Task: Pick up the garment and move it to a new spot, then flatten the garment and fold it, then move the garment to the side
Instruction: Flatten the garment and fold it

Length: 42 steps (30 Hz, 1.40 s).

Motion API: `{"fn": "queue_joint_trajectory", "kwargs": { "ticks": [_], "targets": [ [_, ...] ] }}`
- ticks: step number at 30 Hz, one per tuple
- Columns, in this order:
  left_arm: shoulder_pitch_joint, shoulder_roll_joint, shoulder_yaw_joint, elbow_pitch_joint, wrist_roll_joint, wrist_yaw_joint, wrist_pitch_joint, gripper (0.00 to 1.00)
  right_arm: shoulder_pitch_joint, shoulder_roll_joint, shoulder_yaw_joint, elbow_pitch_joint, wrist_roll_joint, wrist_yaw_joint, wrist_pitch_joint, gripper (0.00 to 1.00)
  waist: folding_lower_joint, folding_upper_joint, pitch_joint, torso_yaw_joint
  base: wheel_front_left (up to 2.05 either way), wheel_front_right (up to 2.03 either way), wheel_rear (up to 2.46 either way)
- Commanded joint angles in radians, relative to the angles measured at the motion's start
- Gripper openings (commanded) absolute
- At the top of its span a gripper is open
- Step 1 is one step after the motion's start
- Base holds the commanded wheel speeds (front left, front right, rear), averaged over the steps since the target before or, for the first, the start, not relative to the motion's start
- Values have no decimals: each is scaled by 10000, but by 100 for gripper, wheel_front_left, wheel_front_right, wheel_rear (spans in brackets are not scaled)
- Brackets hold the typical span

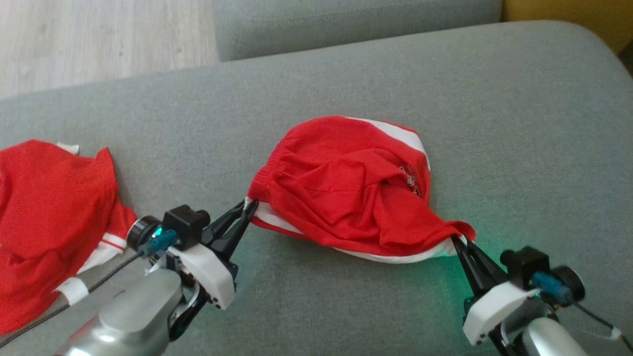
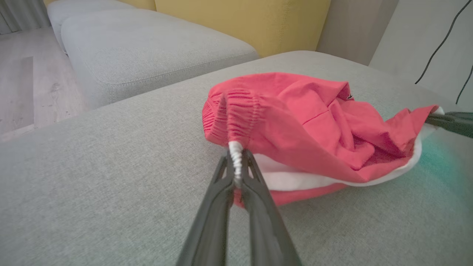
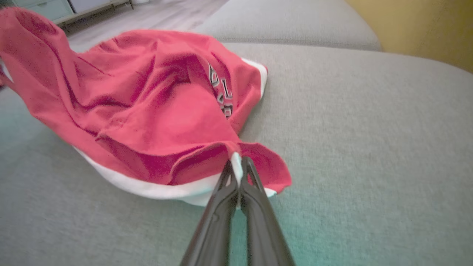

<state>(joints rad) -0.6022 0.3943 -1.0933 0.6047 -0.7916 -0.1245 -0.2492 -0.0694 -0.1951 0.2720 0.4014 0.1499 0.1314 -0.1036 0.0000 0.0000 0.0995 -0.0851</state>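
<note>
Soft daylight, green glow, blurred edges

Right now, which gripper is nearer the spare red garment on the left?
Left. The left gripper, clamped on the shorts at the waistband, sits near the spare red garment; the right gripper holds their opposite end, farther away.

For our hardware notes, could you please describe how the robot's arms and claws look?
The left claw and right claw each have two long, tapering dark fingers on a white housing, with a black camera block, teal connector and thin dark cable. Forearms are silvery-grey.
</note>
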Motion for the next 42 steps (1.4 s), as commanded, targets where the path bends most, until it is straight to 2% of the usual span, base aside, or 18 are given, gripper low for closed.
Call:
{"fn": "queue_joint_trajectory", "kwargs": {
  "ticks": [1,6,11,15,18,23,26,32,37,42],
  "targets": [
    [-214,405,539,-136,4,-2,-126,0,-105,-238,328,-670,371,-7,102,0,0,0,-232,-72,0,0,0],
    [-653,774,712,-404,-158,-13,167,0,-460,-540,758,-2203,1751,-7,700,0,0,0,-607,-93,0,0,0],
    [-1724,1353,979,-831,-341,-33,846,0,-1502,-857,872,-3436,2769,-7,1463,0,0,0,-964,-113,0,0,0],
    [-2674,1698,1292,-1132,-707,-44,1548,0,-2825,-886,881,-3879,3428,-7,1917,0,0,0,-1150,-156,0,0,0],
    [-3357,1875,1590,-1205,-905,-37,1847,0,-3938,-666,852,-3865,3900,-7,2059,0,0,0,-1261,-202,0,0,0],
    [-4019,1839,2158,-1281,-1203,283,1822,0,-5257,-500,698,-3334,3815,-7,1937,0,0,0,-1407,-205,0,0,0],
    [-4141,1709,2712,-1348,-1716,620,1647,0,-5843,-576,500,-2530,3225,-7,1964,0,0,0,-1503,-152,0,0,0],
    [-3704,1668,2852,-1735,-1948,943,1441,0,-6002,-418,-106,-1339,2518,-7,1891,0,0,0,-1612,53,0,0,0],
    [-3246,1724,2829,-2399,-2102,1076,1409,0,-5773,-456,-492,-1177,2195,-7,1793,0,0,0,-1656,211,0,0,0],
    [-2759,2049,2827,-3332,-2163,1400,1471,0,-5328,-625,-719,-1705,1776,-7,1884,0,0,0,-1717,324,0,0,0]
  ]
}}
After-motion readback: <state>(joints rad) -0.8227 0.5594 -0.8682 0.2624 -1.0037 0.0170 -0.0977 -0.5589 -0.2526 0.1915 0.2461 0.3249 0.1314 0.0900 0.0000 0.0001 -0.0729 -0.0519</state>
